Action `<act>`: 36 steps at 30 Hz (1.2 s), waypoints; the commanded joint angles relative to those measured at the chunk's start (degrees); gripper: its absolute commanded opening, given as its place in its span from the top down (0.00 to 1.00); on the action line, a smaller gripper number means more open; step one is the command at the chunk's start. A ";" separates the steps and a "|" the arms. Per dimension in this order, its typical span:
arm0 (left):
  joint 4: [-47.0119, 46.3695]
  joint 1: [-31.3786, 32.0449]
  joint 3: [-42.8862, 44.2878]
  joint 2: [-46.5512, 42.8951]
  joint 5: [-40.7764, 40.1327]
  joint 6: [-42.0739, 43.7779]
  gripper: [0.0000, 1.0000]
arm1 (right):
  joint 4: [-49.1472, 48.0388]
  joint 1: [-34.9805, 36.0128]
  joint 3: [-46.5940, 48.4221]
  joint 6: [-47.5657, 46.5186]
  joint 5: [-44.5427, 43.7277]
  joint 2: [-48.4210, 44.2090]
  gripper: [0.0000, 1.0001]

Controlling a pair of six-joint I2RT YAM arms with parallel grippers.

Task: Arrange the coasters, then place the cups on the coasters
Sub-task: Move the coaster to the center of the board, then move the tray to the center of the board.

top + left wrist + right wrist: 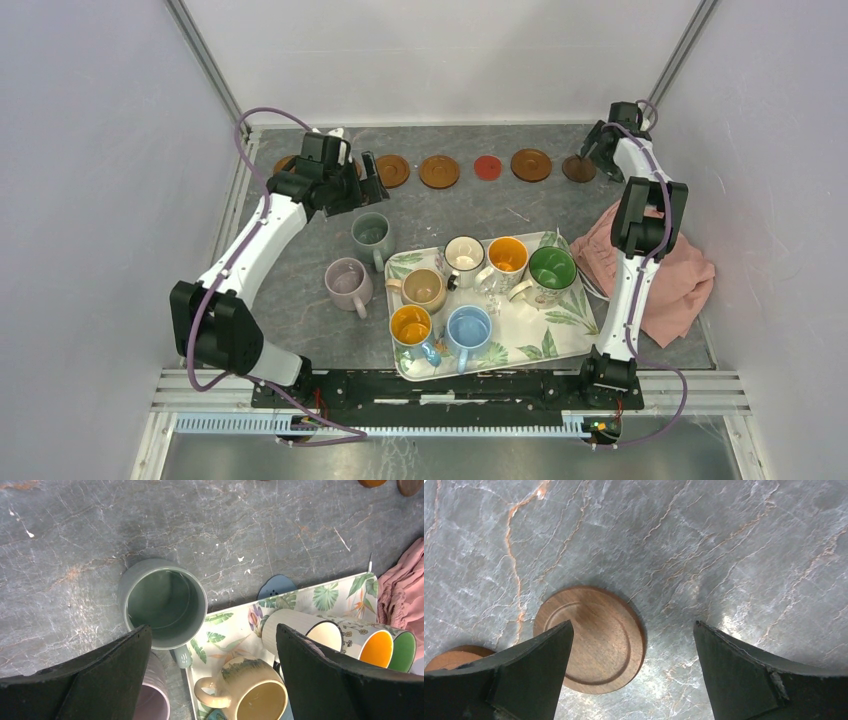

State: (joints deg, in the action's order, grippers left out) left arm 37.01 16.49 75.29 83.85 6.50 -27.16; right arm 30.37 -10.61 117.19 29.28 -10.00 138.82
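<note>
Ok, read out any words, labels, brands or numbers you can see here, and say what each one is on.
None: no readable text in any view.
Tray: leaves and flowers only, no words.
Floral mug: small plant pattern, no lettering to be made out.
Coasters and other mugs: plain.

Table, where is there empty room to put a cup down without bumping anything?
Best spot: the bare grey strip between the coaster row and the tray, from the grey-green mug across to the pink cloth. A smaller patch sits at the near edge, left of the tray, past the pale pink mug. The tray itself is crowded with six mugs.
</note>
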 commanded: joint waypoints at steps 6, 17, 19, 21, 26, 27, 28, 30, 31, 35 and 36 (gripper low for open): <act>-2.28 4.15 -2.75 -2.81 2.02 2.21 0.00 | 1.98 2.57 -0.40 -1.37 -0.80 -12.09 0.02; -3.90 12.59 -6.90 -3.78 1.92 -1.54 0.00 | 2.13 13.72 -20.42 -3.70 -1.01 -33.21 0.02; -4.72 14.04 -7.77 -3.26 1.61 -2.74 0.00 | 2.00 15.57 -26.22 -4.43 -0.99 -37.56 0.02; -5.87 15.38 -9.41 -2.90 1.54 -4.41 0.00 | 1.39 16.51 -31.67 -4.91 -0.75 -42.33 0.02; -7.59 19.36 -12.18 -0.99 0.62 -6.86 0.00 | 0.87 16.59 -43.47 -6.04 -0.33 -52.72 0.02; -7.62 20.05 -12.44 -0.33 0.23 -7.24 0.00 | 0.87 16.65 -45.29 -6.32 -0.20 -54.21 0.02; -7.90 20.50 -12.97 0.38 -0.01 -7.66 0.00 | 0.93 16.54 -46.55 -6.63 -0.09 -55.27 0.02; -9.16 20.77 -14.04 1.64 -0.16 -8.54 0.00 | 1.54 16.52 -48.54 -6.81 0.05 -57.06 0.02; -9.51 20.80 -14.37 2.28 -0.29 -9.00 0.00 | 1.90 16.54 -49.28 -6.93 0.14 -57.55 0.02; -11.20 20.86 -15.02 4.96 -1.41 -10.16 0.00 | 2.72 16.52 -51.19 -7.58 0.23 -59.19 0.02; -11.81 20.86 -15.51 5.66 -1.66 -10.38 0.00 | 2.83 16.49 -51.52 -7.75 0.22 -59.34 0.02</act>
State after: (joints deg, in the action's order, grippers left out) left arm 29.43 37.36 60.64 87.42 6.94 -33.98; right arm 32.88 5.89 66.98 23.16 -9.50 81.56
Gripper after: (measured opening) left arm 0.994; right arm 0.981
